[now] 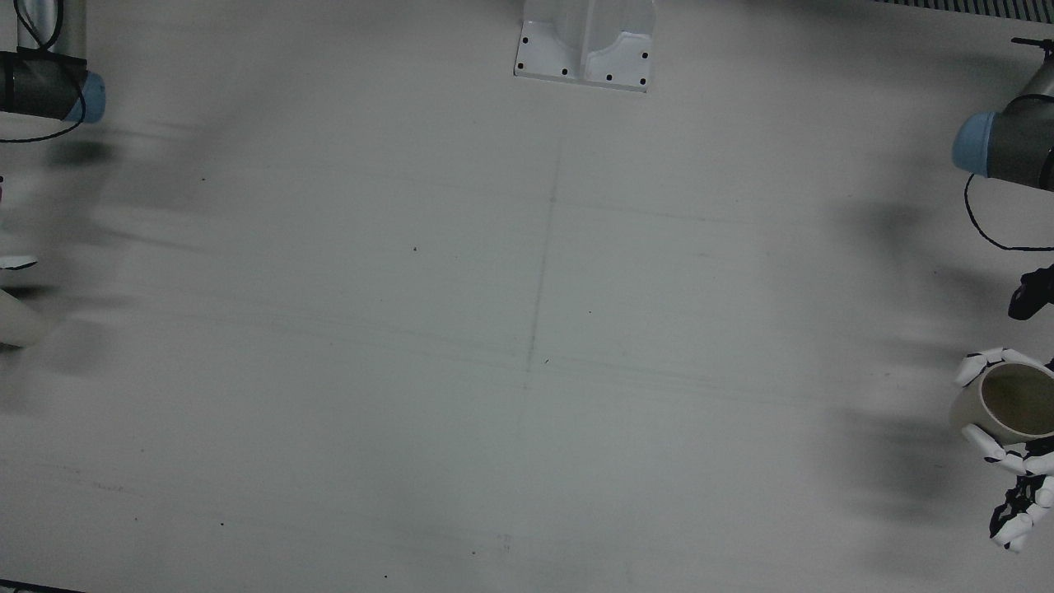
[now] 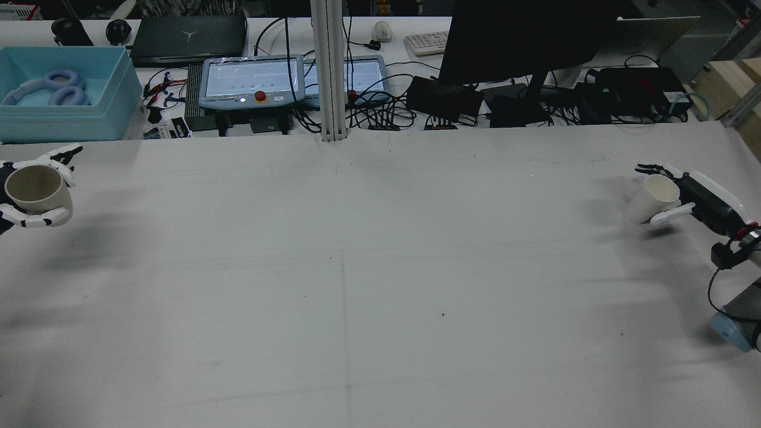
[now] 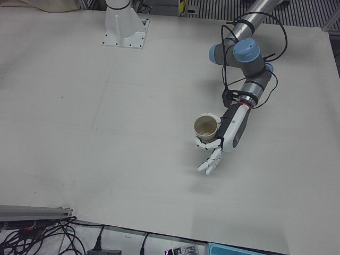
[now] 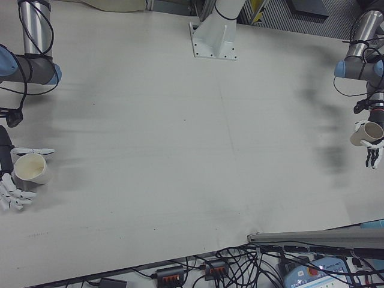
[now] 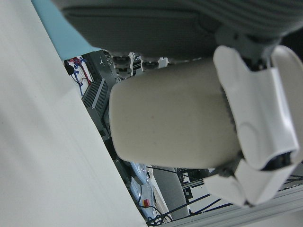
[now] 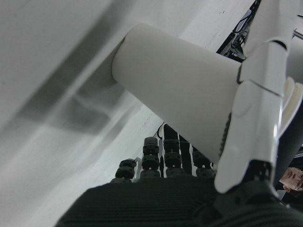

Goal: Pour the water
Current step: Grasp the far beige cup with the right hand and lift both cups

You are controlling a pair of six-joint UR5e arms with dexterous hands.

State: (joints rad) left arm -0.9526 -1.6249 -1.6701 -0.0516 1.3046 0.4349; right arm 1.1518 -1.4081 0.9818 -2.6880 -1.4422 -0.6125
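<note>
My left hand [image 3: 232, 127] is shut on a beige paper cup [image 3: 205, 127], which stands upright with its mouth open upward. The same cup [image 2: 34, 187] shows at the far left edge in the rear view, with white fingers [image 2: 37, 221] wrapped round it. My right hand [image 2: 707, 201] is open around a white paper cup [image 2: 653, 197] at the far right edge, upright with its mouth up. In the right-front view this cup [image 4: 30, 168] sits at the left edge. Only the left hand view shows fingers [image 5: 258, 118] pressed on cup walls [image 6: 175, 90]. What the cups hold is hidden.
The white table [image 2: 368, 267] spans the wide gap between the two hands. A white pedestal base [image 1: 586, 45] stands at the middle of the robot's side. Beyond the far edge are a blue bin [image 2: 62, 95], pendants, cables and a monitor [image 2: 523, 38].
</note>
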